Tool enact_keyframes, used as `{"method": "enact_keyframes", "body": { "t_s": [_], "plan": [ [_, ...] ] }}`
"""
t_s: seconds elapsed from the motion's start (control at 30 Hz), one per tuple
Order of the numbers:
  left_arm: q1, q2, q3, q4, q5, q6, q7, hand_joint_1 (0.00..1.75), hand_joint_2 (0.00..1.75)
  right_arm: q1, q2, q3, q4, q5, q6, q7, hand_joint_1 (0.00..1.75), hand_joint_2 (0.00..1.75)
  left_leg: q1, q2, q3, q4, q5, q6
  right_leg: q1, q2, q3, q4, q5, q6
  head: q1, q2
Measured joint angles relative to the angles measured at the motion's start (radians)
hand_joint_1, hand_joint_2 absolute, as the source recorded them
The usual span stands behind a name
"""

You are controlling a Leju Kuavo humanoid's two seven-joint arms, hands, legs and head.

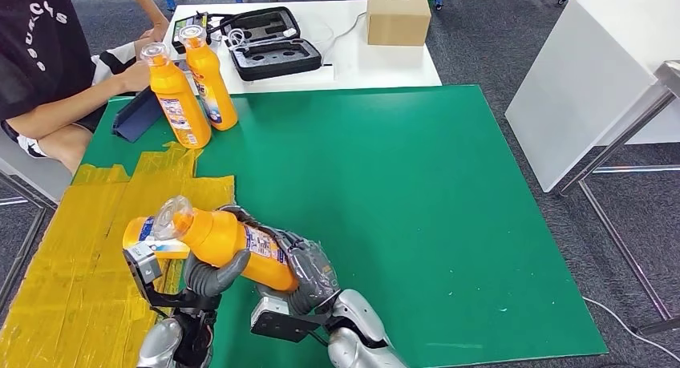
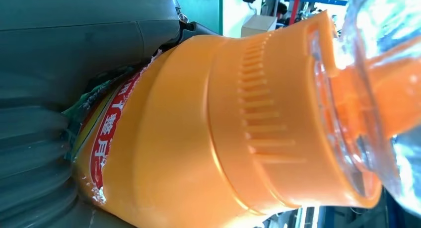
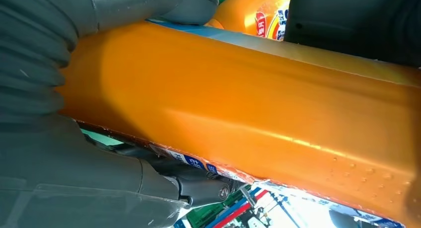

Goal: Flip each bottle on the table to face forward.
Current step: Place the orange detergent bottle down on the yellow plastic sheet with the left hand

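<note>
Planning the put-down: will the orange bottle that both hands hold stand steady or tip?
The held bottle looks tall and narrow like the two standing bottles, so probably tippy if nudged. Its smooth glossy side may slip in the left hand and right hand.

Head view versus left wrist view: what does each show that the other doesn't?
Head view alone: two upright bottles at the far left of the green mat, a black case, a cardboard box, a seated person, and the right hand. Left wrist view alone: the ribbed orange collar close up. Both: the tilted held bottle and the left hand.
</note>
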Motion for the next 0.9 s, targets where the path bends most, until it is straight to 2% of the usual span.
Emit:
{"method": "enact_keyframes", "body": {
  "t_s": [0.3,0.33,0.43,0.47,0.57,0.7,0.9],
  "plan": [
    [0.007,-0.012,0.003,-0.014,-0.015,0.01,0.0,1.75,1.75,0.005,0.0,-0.025,-0.006,0.001,0.0,-0.001,1.75,1.75,0.0,0.0,0.0,0.0,0.0,0.0,0.0,0.0,0.0,0.0,0.0,0.0,0.0,0.0],
    [0.007,-0.012,0.003,-0.014,-0.015,0.01,0.0,1.75,1.75,0.005,0.0,-0.027,-0.007,0.001,0.0,-0.002,1.64,1.75,0.0,0.0,0.0,0.0,0.0,0.0,0.0,0.0,0.0,0.0,0.0,0.0,0.0,0.0],
    [0.007,-0.014,0.003,-0.014,-0.018,0.009,0.0,1.75,1.75,0.007,0.0,-0.032,-0.013,-0.001,-0.002,-0.002,0.36,1.75,0.0,0.0,0.0,0.0,0.0,0.0,0.0,0.0,0.0,0.0,0.0,0.0,0.0,0.0],
    [0.007,-0.014,0.003,-0.016,-0.025,0.013,-0.001,1.75,1.75,0.01,0.0,-0.036,-0.017,-0.007,-0.002,-0.004,0.02,1.75,0.0,0.0,0.0,0.0,0.0,0.0,0.0,0.0,0.0,0.0,0.0,0.0,0.0,0.0],
    [0.007,-0.014,0.003,-0.032,-0.105,0.068,-0.016,1.75,1.75,0.028,-0.001,-0.058,-0.052,-0.062,0.022,-0.014,0.0,1.75,0.0,0.0,0.0,0.0,0.0,0.0,0.0,0.0,0.0,0.0,0.0,0.0,0.0,0.0],
    [0.007,-0.013,0.016,-0.092,-0.363,0.236,-0.019,1.75,1.75,0.092,-0.009,-0.113,-0.193,-0.177,0.128,-0.018,0.0,1.75,0.0,0.0,-0.001,0.0,0.0,0.0,0.0,0.0,-0.001,0.0,0.0,0.0,0.0,0.0],
    [0.004,-0.014,0.032,-0.154,-0.439,0.271,-0.004,1.75,1.75,0.153,-0.013,-0.16,-0.338,-0.206,0.179,-0.011,0.0,1.75,0.0,0.0,-0.001,0.0,0.0,0.0,0.0,0.0,-0.001,0.0,0.0,0.0,0.0,0.0]
  ]
}}
